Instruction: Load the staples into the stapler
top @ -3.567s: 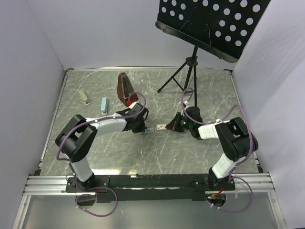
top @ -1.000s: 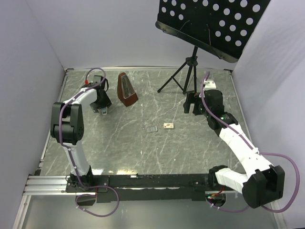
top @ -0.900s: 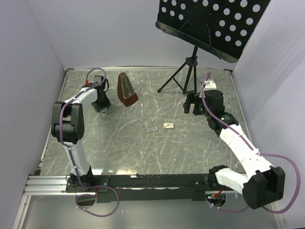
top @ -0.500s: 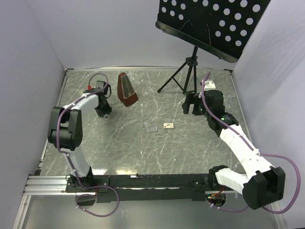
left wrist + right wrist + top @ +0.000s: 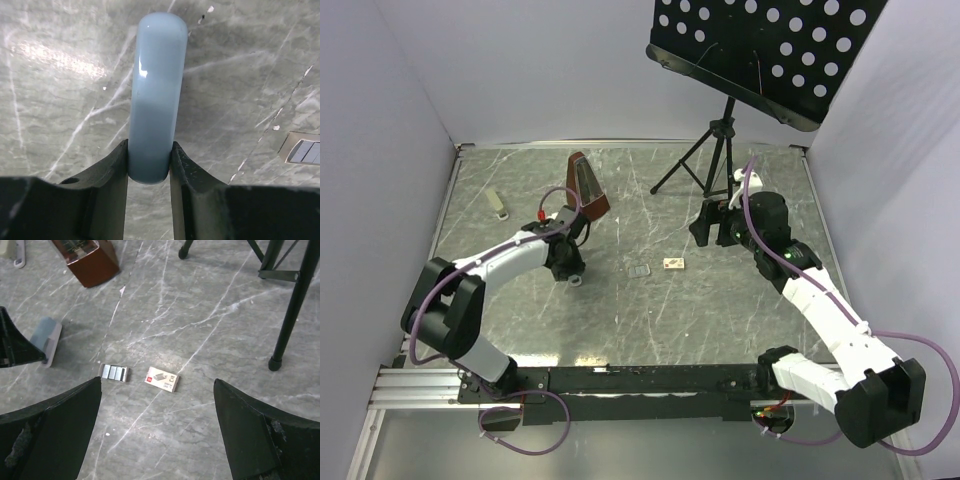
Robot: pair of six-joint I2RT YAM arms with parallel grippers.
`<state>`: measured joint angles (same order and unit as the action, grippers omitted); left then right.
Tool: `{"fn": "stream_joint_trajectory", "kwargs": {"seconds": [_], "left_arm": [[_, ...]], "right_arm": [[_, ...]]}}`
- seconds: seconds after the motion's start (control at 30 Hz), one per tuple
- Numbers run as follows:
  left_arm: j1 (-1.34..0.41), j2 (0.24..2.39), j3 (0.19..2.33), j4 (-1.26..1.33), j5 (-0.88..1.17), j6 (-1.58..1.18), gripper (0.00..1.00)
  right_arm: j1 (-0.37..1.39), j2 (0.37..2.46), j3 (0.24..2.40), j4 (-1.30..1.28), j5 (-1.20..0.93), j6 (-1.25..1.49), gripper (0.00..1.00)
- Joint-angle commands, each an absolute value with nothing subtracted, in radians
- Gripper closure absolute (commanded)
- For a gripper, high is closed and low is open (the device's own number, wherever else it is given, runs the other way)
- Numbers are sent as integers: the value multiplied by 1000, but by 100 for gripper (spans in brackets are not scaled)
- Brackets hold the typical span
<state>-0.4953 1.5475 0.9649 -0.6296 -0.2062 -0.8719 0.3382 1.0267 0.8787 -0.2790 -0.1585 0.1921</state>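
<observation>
My left gripper (image 5: 150, 150) is shut on the near end of a pale blue stapler (image 5: 157, 75), which points away from the wrist above the marble table. From the right wrist view the same stapler (image 5: 45, 337) hangs at the left with the left gripper's fingers (image 5: 15, 347) on it. The staples (image 5: 114, 372) are silvery strips in a small open tray (image 5: 639, 270), also seen at the right edge of the left wrist view (image 5: 305, 150). Their cream-tan box (image 5: 162, 379) lies just right of the tray. My right gripper (image 5: 157, 390) hovers open and empty above the box.
A brown metronome (image 5: 587, 187) stands behind the left gripper. A beige stapler (image 5: 498, 204) lies at the back left. A black music stand's tripod (image 5: 715, 150) stands at the back right, one leg's foot (image 5: 273, 361) close to the right gripper.
The left arm has carried the blue stapler from the back left toward the middle, close to the staples tray. Its jaws closed on the stapler first. The right gripper has risen from the table.
</observation>
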Motion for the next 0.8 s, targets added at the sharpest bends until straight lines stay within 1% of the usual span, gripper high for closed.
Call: {"fn": "stream_joint_trajectory", "kwargs": {"seconds": [0.0,0.03,0.13,0.17,0.23,0.27,0.37,0.77], "left_arm": [[-520,1545,956,-563,-218,-937,78],[-523,1552,957,-557,-216,-939,77],[-537,1566,969,-537,-201,-939,66],[-548,1566,971,-522,-196,-940,60],[-558,1562,973,-512,-187,-942,54],[-566,1562,976,-502,-186,-942,47],[-575,1565,973,-479,-160,-940,39],[-610,1643,1055,-344,-22,-973,38]], "right_arm": [[351,1006,896,-270,-169,181,1],[354,1009,894,-268,-164,181,1],[354,1014,890,-267,-161,181,1],[356,1014,888,-265,-164,183,1],[354,1012,882,-262,-167,183,1],[356,1011,879,-262,-166,183,1],[357,1009,877,-262,-161,181,1],[364,1003,851,-259,-132,183,1]]}}
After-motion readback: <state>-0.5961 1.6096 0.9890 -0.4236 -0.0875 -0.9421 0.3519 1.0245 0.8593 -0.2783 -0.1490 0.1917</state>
